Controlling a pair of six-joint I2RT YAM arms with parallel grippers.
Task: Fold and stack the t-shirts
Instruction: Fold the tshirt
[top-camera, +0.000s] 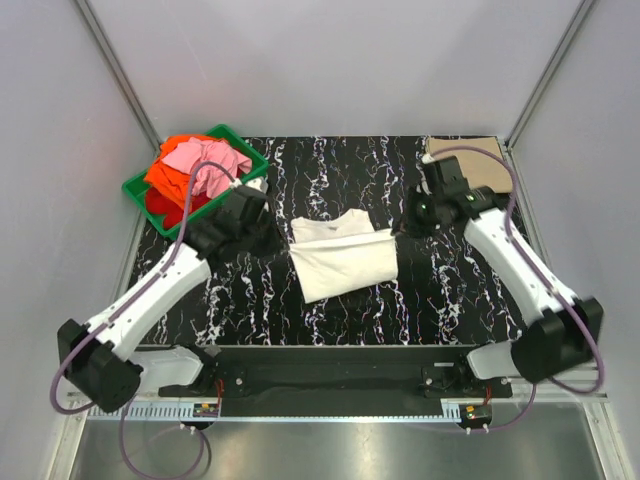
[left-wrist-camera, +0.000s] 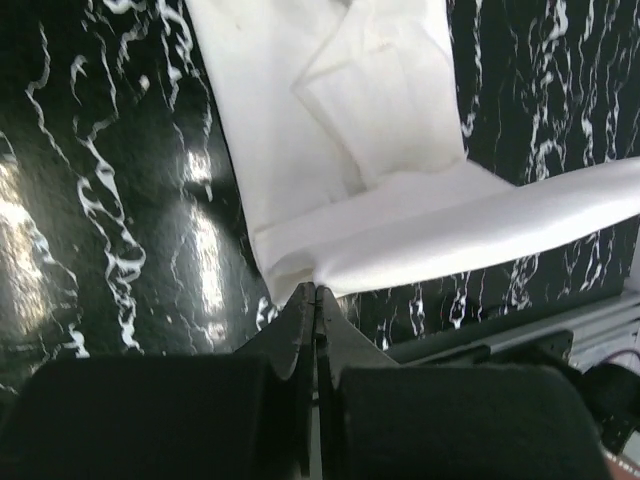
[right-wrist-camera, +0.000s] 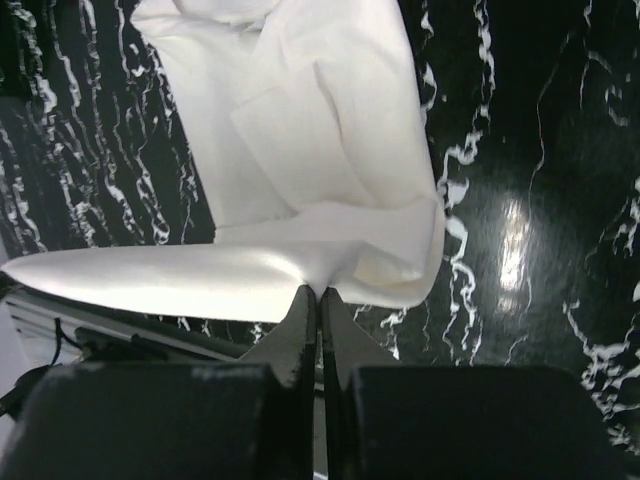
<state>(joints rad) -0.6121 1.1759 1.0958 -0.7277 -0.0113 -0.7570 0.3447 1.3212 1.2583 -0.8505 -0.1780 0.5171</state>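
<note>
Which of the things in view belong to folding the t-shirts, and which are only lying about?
Belong to the job:
white t-shirt, pinched by left gripper and right gripper
tan cardboard sheet, far right corner
pink t-shirt, orange t-shirt, red t-shirt, in the green crate

Only lying about:
green crate
marbled table

A robotics lab test cell: plain pale walls (top-camera: 330, 60) and metal frame posts (top-camera: 115, 65) box in a black marbled counter (top-camera: 330, 160). A left arm (top-camera: 150, 295) and a right arm (top-camera: 515, 260) are bolted at its near edge beside a perforated rail (top-camera: 330, 410), with purple cables (top-camera: 184, 205) looping along them.
</note>
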